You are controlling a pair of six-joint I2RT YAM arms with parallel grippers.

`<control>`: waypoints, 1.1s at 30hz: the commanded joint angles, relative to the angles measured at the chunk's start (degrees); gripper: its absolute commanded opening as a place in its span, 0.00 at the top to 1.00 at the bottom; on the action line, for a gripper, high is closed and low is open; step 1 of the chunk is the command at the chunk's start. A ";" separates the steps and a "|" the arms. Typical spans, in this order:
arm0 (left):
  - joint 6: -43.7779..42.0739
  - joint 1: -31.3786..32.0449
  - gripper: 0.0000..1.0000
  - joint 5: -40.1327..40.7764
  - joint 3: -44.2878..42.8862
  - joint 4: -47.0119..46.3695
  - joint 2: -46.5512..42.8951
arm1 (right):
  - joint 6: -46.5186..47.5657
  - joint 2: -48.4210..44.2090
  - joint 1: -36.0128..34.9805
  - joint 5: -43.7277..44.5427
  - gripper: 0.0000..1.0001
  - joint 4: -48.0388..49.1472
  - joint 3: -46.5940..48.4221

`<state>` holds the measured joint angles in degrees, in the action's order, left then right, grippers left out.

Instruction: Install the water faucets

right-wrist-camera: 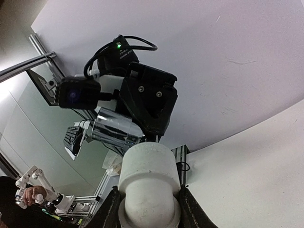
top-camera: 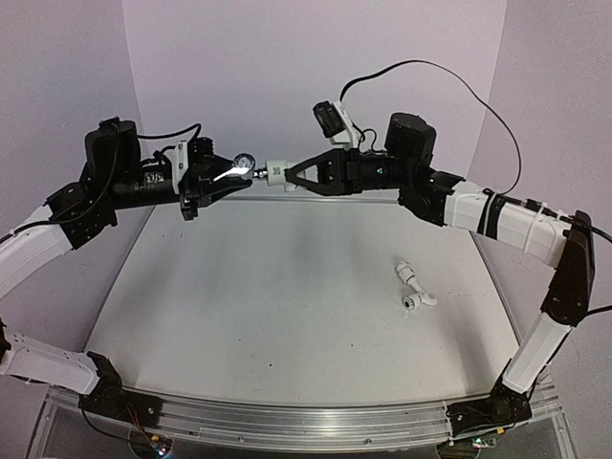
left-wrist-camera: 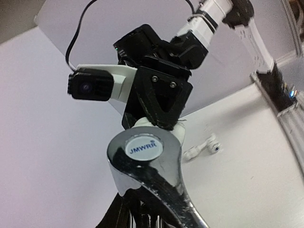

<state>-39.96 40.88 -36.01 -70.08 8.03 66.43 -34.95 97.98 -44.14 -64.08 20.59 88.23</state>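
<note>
the left end effector [top-camera: 232, 180] is clamped on a chrome faucet [top-camera: 238, 168], its fingers pressed against the metal body with no gap showing. in the left wrist view the faucet's [left-wrist-camera: 151, 167] round cap, printed "jmwrr", faces the camera, and the curved chrome handle sweeps down toward the lower edge. the right end effector [top-camera: 295, 176] is closed around a white fitting [top-camera: 276, 172]. in the right wrist view the two fingers [right-wrist-camera: 110, 210] pinch the sides of that short white cylinder [right-wrist-camera: 147, 183] just above its collar.

the two end effectors point at each other, tip to tip, high above the far part of the table [top-camera: 239, 316]. the white fitting lies between them, its free end at the chrome faucet. whether the parts touch or are already mated, i cannot tell.

both wrists lie nearly level. the left arm rises from its base at the near left corner, bends outward past the left edge, and its white forearm climbs back in to the black wrist. the right arm climbs from the near right corner to a raised elbow at the right edge, and its white forearm reaches up and left.

one loose white fitting lies on the table's right side, well below the right forearm.
</note>
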 commanded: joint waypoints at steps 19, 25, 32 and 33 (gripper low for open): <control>-29.66 8.75 1.00 21.00 10.62 -3.38 0.74 | -18.02 1.70 -6.45 -2.32 0.88 7.85 2.64; -19.12 6.48 1.00 19.43 14.71 -6.34 -2.43 | -15.51 -2.81 -4.95 4.52 0.12 7.80 -2.71; -5.92 3.73 1.00 17.45 21.46 -11.18 -7.08 | -11.94 -8.86 -0.22 10.75 0.02 6.36 -10.47; -3.34 2.57 1.00 16.81 22.19 -12.49 -7.74 | -11.29 -9.34 0.36 11.01 0.02 5.60 -11.18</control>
<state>-54.51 46.99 -19.56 -51.26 -3.19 61.76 -49.53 96.98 -46.51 -56.32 21.43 77.85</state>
